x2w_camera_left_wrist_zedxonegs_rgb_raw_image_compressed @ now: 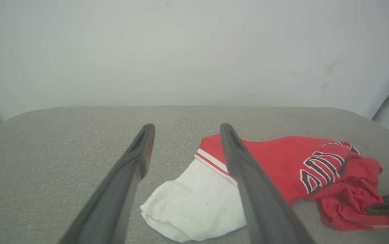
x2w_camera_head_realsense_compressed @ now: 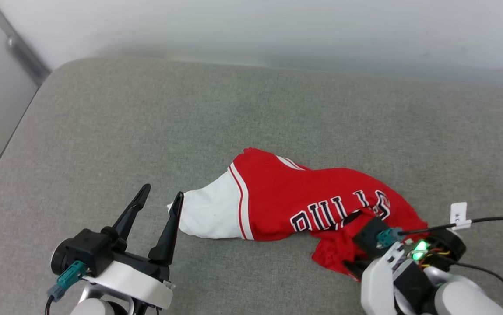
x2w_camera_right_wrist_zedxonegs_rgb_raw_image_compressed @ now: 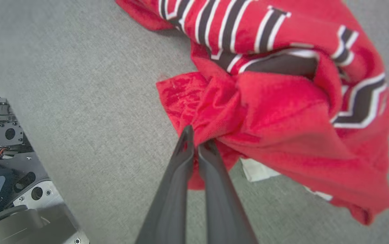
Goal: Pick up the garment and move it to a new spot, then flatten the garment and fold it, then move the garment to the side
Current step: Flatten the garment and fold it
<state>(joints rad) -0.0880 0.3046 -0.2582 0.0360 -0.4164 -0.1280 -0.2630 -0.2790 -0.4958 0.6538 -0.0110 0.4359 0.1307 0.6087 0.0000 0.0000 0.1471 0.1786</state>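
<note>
My right gripper (x2w_camera_right_wrist_zedxonegs_rgb_raw_image_compressed: 197, 144): pinching the garment (x2w_camera_head_realsense_compressed: 277, 197) at its red edge.
My left gripper (x2w_camera_head_realsense_compressed: 162, 192): spread, just beside it.
Risk: shallow pinch slips on lifting.

A crumpled red shirt (x2w_camera_head_realsense_compressed: 286, 197) is seen on a grey cushion (x2w_camera_head_realsense_compressed: 146, 122) at lower centre, its white sleeve (x2w_camera_head_realsense_compressed: 209, 214) just beside the spread left gripper (x2w_camera_head_realsense_compressed: 163, 191) at lower left, its other end met by the right gripper (x2w_camera_head_realsense_compressed: 367, 238) at lower right.

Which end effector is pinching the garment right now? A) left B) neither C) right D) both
C: the right end effector has its fingers shut on a red fold of the garment, while the left end effector stands open with nothing between its fingers.
</note>
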